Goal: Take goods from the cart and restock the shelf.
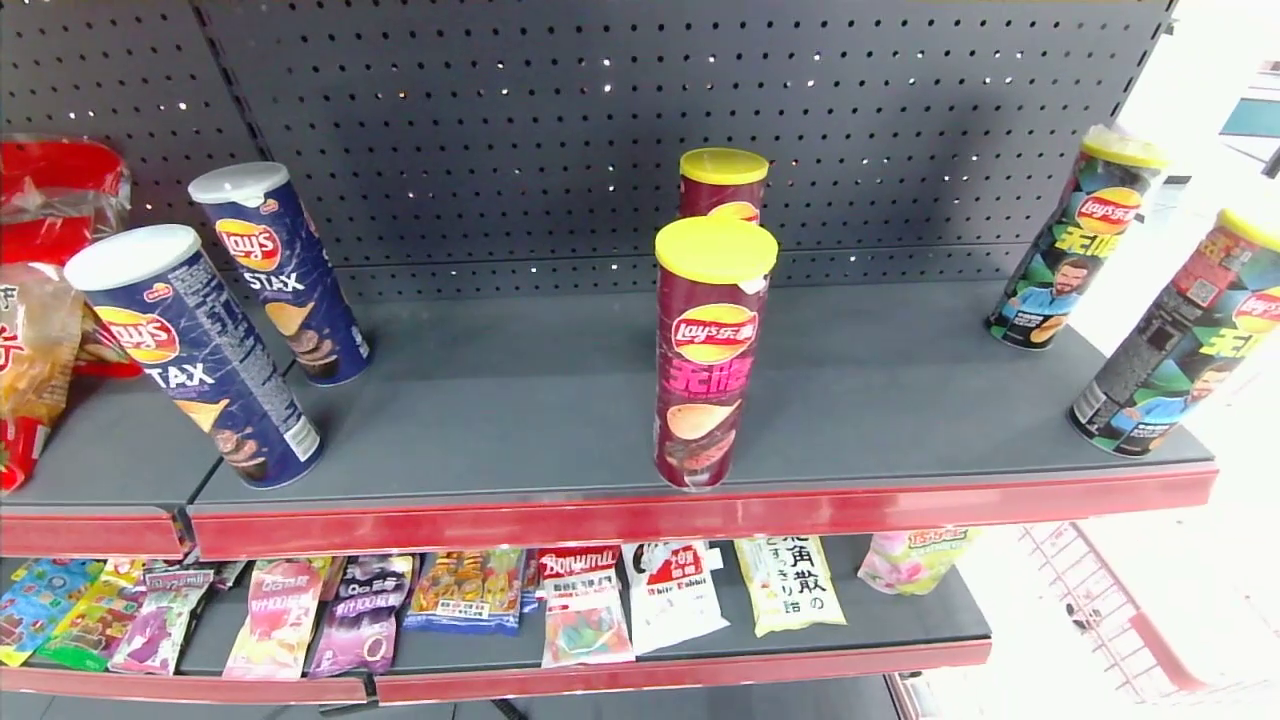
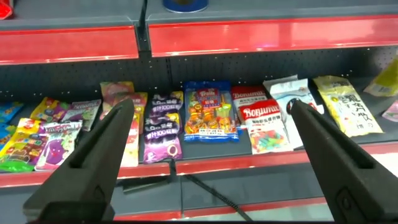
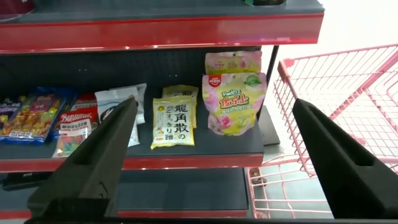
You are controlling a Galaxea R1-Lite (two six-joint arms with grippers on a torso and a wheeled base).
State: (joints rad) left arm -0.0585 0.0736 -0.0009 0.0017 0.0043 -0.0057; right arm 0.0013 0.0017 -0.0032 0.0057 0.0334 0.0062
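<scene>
Chip cans upright on the top shelf, lids up and long axes vertical, six counted: two blue cans at the left, two dark red cans in the middle, one behind the other, and two green-and-black cans at the right end. Left gripper spread wide, holding nothing, facing the snack bags on the lower shelf. Right gripper spread wide too and bare, before two yellow bags and two pink bags, with the pink wire cart just beside that shelf's end.
</scene>
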